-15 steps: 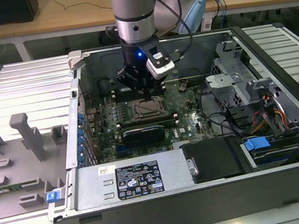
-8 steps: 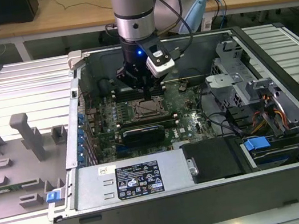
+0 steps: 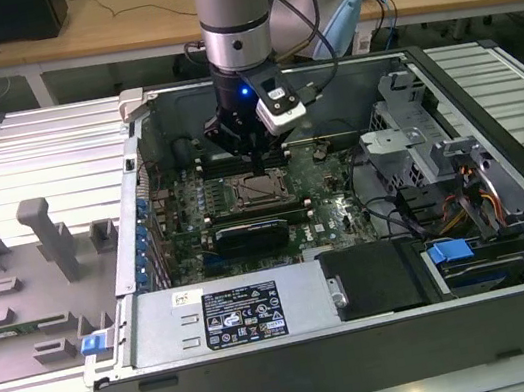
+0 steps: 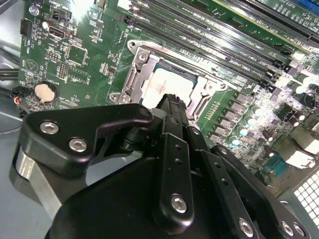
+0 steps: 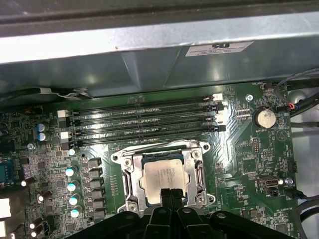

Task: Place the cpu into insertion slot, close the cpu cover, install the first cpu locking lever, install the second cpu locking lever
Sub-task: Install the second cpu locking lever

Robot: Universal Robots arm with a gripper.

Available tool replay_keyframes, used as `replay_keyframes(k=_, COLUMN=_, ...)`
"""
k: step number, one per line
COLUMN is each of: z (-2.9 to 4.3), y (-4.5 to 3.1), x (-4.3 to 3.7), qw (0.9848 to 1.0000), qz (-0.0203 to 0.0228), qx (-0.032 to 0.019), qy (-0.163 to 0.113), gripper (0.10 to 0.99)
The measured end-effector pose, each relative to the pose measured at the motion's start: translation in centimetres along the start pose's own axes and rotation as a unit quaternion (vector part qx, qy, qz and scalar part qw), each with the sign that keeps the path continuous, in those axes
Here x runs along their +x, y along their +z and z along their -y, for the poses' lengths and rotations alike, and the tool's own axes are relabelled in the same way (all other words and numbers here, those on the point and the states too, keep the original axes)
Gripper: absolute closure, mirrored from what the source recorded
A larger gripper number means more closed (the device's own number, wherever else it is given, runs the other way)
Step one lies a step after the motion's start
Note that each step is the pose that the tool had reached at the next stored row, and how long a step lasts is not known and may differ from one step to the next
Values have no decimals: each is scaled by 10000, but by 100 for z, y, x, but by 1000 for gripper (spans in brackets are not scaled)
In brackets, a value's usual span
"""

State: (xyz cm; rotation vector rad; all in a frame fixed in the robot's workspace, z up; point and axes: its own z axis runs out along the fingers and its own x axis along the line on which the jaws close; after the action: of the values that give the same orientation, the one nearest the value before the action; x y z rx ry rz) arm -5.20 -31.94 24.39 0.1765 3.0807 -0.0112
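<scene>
The cpu (image 5: 167, 175) lies flat in the insertion slot (image 5: 160, 147) on the green motherboard, silver-grey top up. The cpu cover (image 5: 128, 180), a silver frame, is down around it, and the chip shows through its window. My gripper (image 5: 169, 195) is shut, its two black fingers pressed together with nothing between them, and its tip hangs just over one edge of the chip. In the second wrist view the gripper (image 4: 172, 102) overlaps the cpu (image 4: 162, 82) and the cover (image 4: 130, 79). In the exterior view the gripper (image 3: 255, 167) points straight down at the cpu (image 3: 259, 191) inside the open case.
Several long black memory slots (image 5: 144, 122) run beside the socket, with the case wall (image 5: 149, 59) behind them. A long black card (image 3: 248, 231) sits on the socket's other side. A coin battery (image 5: 264, 118), a drive cage (image 3: 415, 144) and a grey fixture tray (image 3: 25, 289) are nearby.
</scene>
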Motion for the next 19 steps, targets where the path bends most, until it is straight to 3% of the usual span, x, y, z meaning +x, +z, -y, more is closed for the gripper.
replay_keyframes(k=11, z=26, y=-9, x=-3, qw=10000, qz=-1, qx=0, qy=0, gripper=980)
replay_keyframes(k=15, z=111, y=-8, x=-13, qw=10000, qz=0, qx=0, qy=0, gripper=980)
replay_keyframes(k=19, z=268, y=-6, x=-31, qw=10000, qz=0, qx=0, qy=0, gripper=980)
